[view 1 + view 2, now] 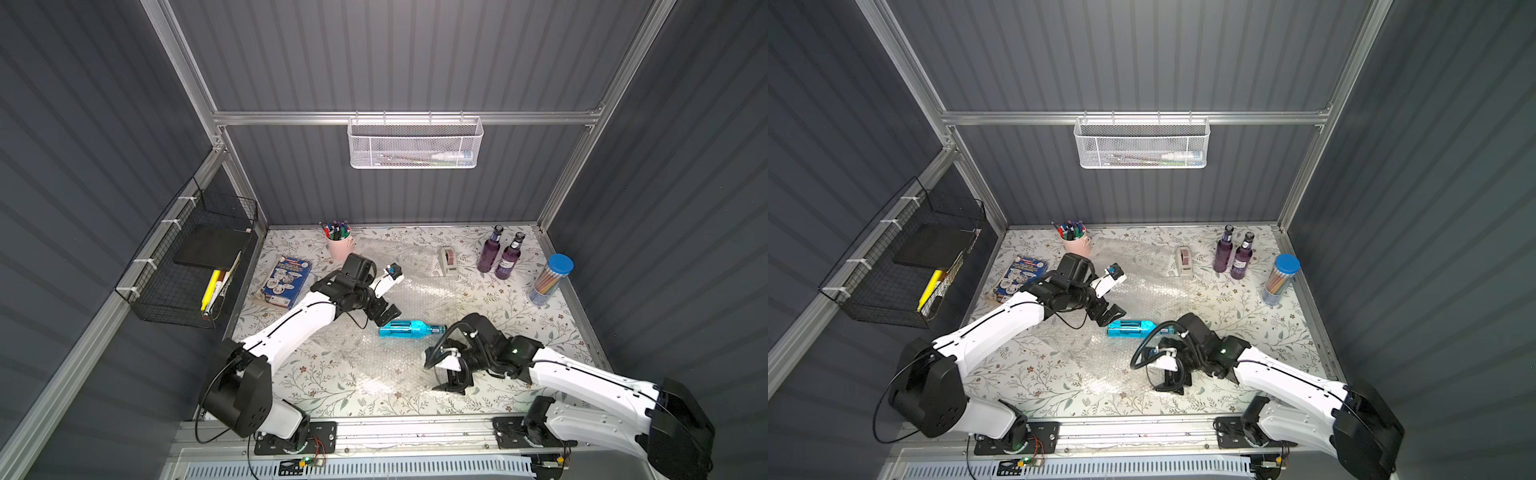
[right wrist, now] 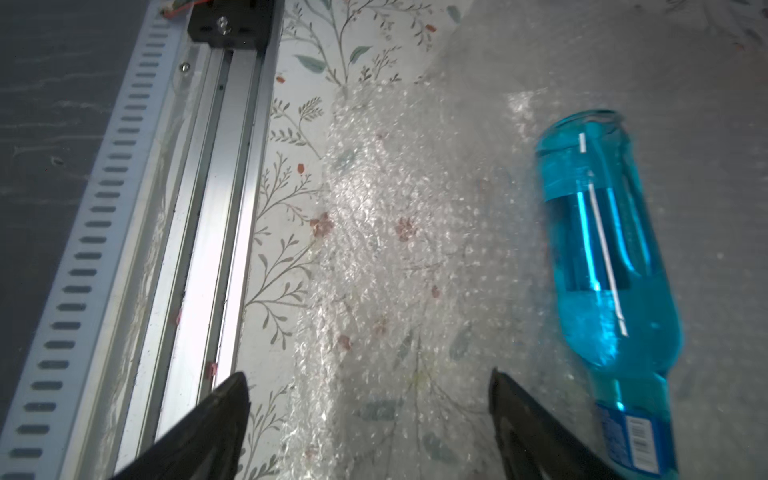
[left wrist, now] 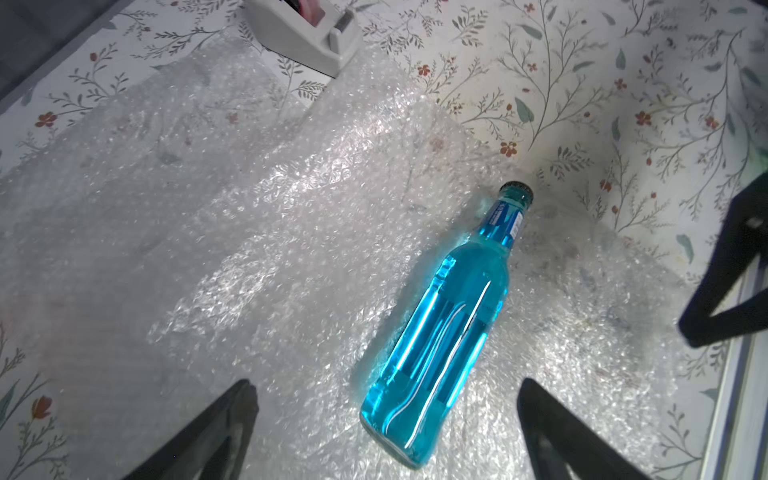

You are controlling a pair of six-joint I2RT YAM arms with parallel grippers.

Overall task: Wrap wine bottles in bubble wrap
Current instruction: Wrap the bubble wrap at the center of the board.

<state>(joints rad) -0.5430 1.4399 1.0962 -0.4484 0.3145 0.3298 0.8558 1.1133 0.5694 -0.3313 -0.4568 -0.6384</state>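
Note:
A bright blue wine bottle (image 1: 411, 329) (image 1: 1131, 328) lies on its side on a clear sheet of bubble wrap (image 1: 365, 361) (image 1: 1096, 365) in the middle of the table. Its cap points right. My left gripper (image 1: 385, 313) (image 3: 386, 386) hangs open just over the bottle's base (image 3: 440, 332), touching nothing. My right gripper (image 1: 453, 381) (image 2: 369, 376) is open above the wrap's near edge (image 2: 395, 249), with the bottle (image 2: 606, 257) off to one side. Two purple wine bottles (image 1: 490, 249) (image 1: 510, 258) stand upright at the back right. A second wrap sheet (image 1: 399, 253) lies at the back.
A grey tape dispenser (image 1: 448, 262) sits at the back, with a pink cup of markers (image 1: 340, 242) to its left. A blue box (image 1: 282, 280) lies at the left. A blue-lidded pencil tube (image 1: 550, 280) stands at the right edge. The metal front rail (image 2: 216, 208) runs close to my right gripper.

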